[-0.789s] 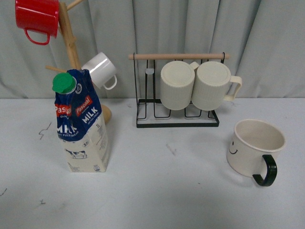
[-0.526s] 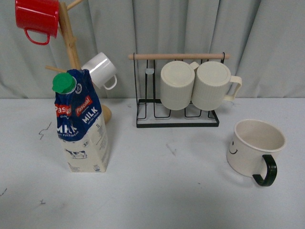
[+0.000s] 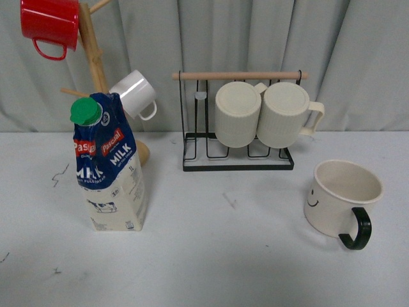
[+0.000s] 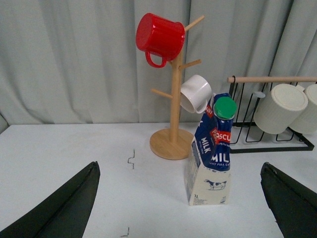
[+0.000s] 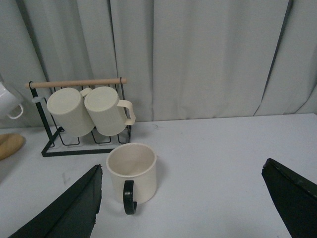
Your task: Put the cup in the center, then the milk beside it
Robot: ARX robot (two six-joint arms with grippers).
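The cup (image 3: pixel 342 197), a wide cream mug with a black handle and a smiley face, stands upright at the table's right; in the right wrist view (image 5: pixel 132 172) its handle faces the camera. The milk carton (image 3: pixel 108 166), blue top and green cap, stands upright at the left and shows in the left wrist view (image 4: pixel 212 151). Neither gripper shows in the front view. My left gripper (image 4: pixel 183 198) is open and empty, short of the carton. My right gripper (image 5: pixel 183 198) is open and empty, with the cup near its one finger (image 5: pixel 74 208).
A wooden mug tree (image 3: pixel 96 61) holds a red mug (image 3: pixel 50 24) and a small white mug (image 3: pixel 135 94) behind the carton. A black wire rack (image 3: pixel 238 150) with two ribbed cream mugs (image 3: pixel 262 114) stands at the back centre. Grey curtain behind.
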